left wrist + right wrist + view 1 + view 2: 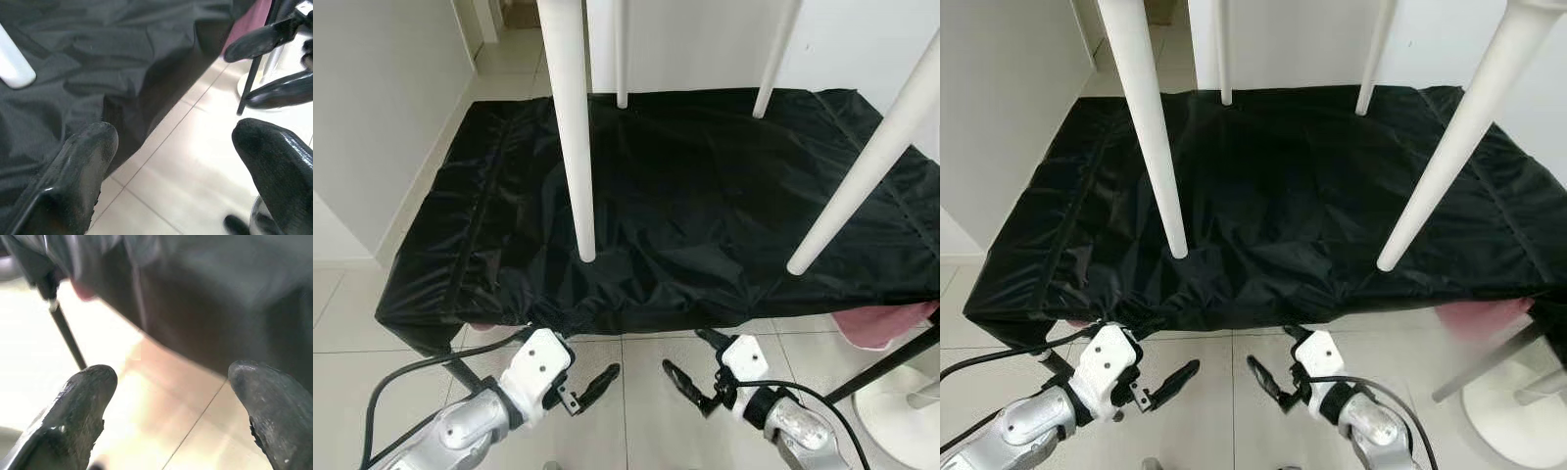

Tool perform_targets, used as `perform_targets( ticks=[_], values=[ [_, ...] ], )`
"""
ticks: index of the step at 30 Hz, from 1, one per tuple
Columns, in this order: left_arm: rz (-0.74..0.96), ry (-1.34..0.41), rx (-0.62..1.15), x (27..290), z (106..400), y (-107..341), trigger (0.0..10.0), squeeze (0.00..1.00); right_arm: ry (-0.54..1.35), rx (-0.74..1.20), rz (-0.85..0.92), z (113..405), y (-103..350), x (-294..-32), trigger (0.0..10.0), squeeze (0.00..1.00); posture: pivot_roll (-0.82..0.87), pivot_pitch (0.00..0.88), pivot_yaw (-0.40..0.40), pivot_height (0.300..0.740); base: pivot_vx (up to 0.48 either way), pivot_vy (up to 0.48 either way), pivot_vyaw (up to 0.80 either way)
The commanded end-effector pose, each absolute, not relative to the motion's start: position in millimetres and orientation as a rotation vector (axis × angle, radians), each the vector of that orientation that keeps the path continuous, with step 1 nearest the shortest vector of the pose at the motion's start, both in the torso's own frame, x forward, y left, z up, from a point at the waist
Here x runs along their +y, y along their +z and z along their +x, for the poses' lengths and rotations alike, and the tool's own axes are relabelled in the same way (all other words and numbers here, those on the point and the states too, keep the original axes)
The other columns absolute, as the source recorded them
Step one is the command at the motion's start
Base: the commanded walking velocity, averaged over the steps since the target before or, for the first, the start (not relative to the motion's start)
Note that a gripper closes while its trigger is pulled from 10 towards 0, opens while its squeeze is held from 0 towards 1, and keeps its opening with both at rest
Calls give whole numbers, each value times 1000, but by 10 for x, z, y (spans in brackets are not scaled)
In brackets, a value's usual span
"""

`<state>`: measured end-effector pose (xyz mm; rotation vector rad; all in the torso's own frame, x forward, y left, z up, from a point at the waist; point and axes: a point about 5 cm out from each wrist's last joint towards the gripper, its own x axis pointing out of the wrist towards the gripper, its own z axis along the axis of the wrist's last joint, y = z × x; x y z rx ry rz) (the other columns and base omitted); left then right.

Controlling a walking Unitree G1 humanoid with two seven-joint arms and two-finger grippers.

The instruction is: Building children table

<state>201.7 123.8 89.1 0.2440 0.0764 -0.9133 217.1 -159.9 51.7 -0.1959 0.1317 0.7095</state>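
Four white table legs reach down from above onto a surface draped in black cloth (705, 196). The near left leg (575, 137) and near right leg (867, 162) end on the cloth close to its front edge. Two thinner-looking far legs (622, 59) stand at the back. My left gripper (587, 390) hangs open and empty below the cloth's front edge, over the tiled floor. My right gripper (693, 362) is open and empty beside it, the two pointing toward each other. In the left wrist view the open fingers (73, 181) frame cloth and floor.
A black metal frame leg (460, 370) holds the draped surface at the front left, another (891, 362) at the front right. A pink object (886, 323) sits under the right side. A white round base (901, 406) stands on the floor there. A white wall (372, 117) runs along the left.
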Motion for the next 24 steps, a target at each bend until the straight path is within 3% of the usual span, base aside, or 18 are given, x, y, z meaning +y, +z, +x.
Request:
perform_targets(
  ticks=[1, 9, 12, 19, 21, 24],
  values=[
    [306, -1030, 169, 1309, 1926, 667, 10000, 0, 706, 213, -200, 2117, 331, -1655, 10000, 0, -5, 76, 51, 740, 0, 0, 0],
    [303, -945, 360, 1487, 1883, 169, 10000, 0, 532, 398, -127, 2042, -102, -1837, 10000, 0, -17, 73, 54, 740, 0, 0, 0],
    [279, -782, 506, 1580, 1893, -172, 10000, 0, 390, 574, -91, 1905, -423, -1921, 10000, 0, -25, 67, 59, 740, 0, 0, 0],
    [218, -709, 593, 1589, 1881, -346, 10000, 0, 310, 659, -26, 1805, -571, -1921, 10000, 0, -23, 59, 57, 740, 0, 0, 0],
    [280, -557, 774, 1703, 1810, -628, 10000, 0, 140, 800, 12, 1629, -771, -1963, 10000, 0, -10, 43, 34, 740, 0, 0, 0],
    [303, -490, 844, 1763, 1761, -719, 10000, 0, 66, 848, 40, 1553, -837, -1979, 10000, 0, -5, 43, 24, 740, 0, 0, 0]
  ],
)
